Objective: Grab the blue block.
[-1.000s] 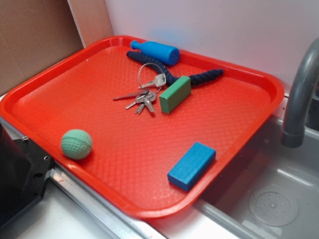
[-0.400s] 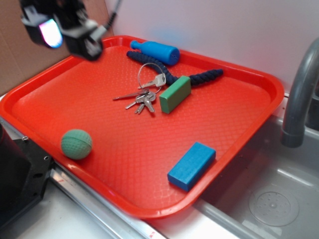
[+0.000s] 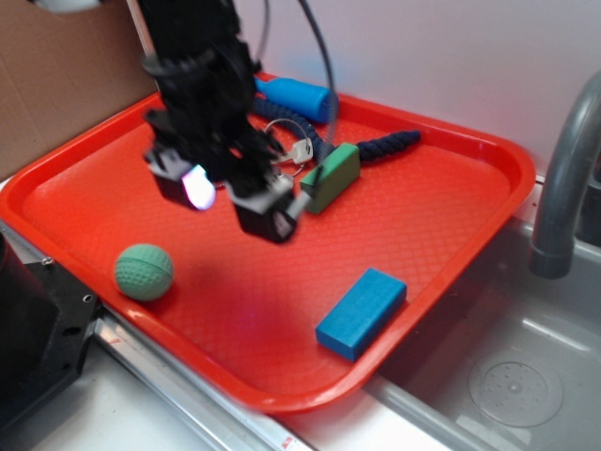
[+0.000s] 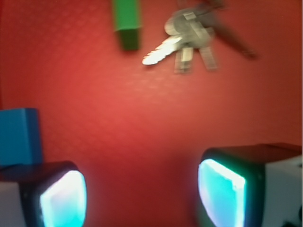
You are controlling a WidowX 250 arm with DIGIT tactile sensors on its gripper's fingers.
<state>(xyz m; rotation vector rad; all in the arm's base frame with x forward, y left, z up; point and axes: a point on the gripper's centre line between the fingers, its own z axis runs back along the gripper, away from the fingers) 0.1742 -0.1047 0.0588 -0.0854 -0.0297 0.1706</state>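
The gripper (image 3: pixel 230 197) is now seen above the middle of the red tray (image 3: pixel 84 164), whereas 0.4 s ago it was held high over the tray's far left corner, and a second ago it was not in view at all. It is blurred by motion in the exterior view. Its jaws are spread apart, with nothing held between them; in the wrist view the two fingers (image 4: pixel 222 189) are seen wide apart with bare tray between.

The blue block (image 3: pixel 362 313) is found where it was before, lying flat near the tray's near right edge, to the right of the gripper and apart from it. In the wrist view it (image 4: pixel 19 137) is seen at the left edge, just beyond the left finger.

The green block (image 3: pixel 331 177), the keys (image 3: pixel 299 150) and the green ball (image 3: pixel 144 272) are unmoved. The light-blue bottle toy (image 3: pixel 296 94) and the dark rope (image 3: pixel 390 144) are partly hidden behind the arm.
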